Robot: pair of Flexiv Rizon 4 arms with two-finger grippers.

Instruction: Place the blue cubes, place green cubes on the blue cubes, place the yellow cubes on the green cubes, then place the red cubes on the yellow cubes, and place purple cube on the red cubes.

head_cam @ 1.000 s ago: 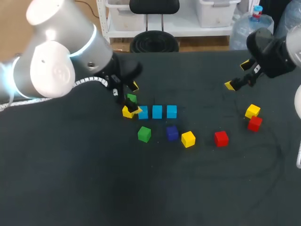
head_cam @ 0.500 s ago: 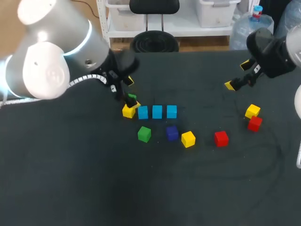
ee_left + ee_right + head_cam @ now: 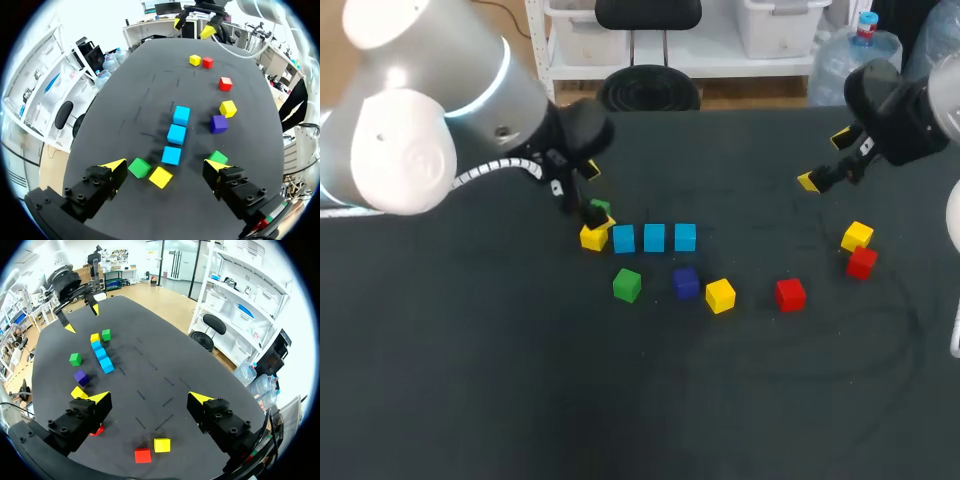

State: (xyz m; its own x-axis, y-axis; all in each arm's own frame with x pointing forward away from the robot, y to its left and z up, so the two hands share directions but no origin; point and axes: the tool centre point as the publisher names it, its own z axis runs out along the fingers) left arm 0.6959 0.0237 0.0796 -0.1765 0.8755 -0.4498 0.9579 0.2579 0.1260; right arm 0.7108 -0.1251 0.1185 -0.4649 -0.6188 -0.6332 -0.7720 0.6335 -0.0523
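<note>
Three blue cubes (image 3: 654, 237) lie in a row mid-table, also ahead of my left gripper (image 3: 165, 165) as blue cubes (image 3: 176, 134). At the row's left end sit a yellow cube (image 3: 592, 238) and a green cube (image 3: 600, 209). My left gripper (image 3: 592, 195) hangs open above these two and holds nothing. In front of the row lie a green cube (image 3: 627, 285), a purple cube (image 3: 686, 283), a yellow cube (image 3: 720, 295) and a red cube (image 3: 790, 293). A yellow cube (image 3: 857, 236) and a red cube (image 3: 862, 262) sit at the right. My right gripper (image 3: 825, 160) is open and empty, raised at the far right.
The table (image 3: 470, 380) is dark with wide bare areas at the front and left. In the right wrist view the yellow cube (image 3: 161, 445) and red cube (image 3: 143, 455) lie under my right gripper (image 3: 150, 398).
My left arm has drawn up and back from the yellow and green cubes at the row's left end. The cubes and the right arm have not moved.
</note>
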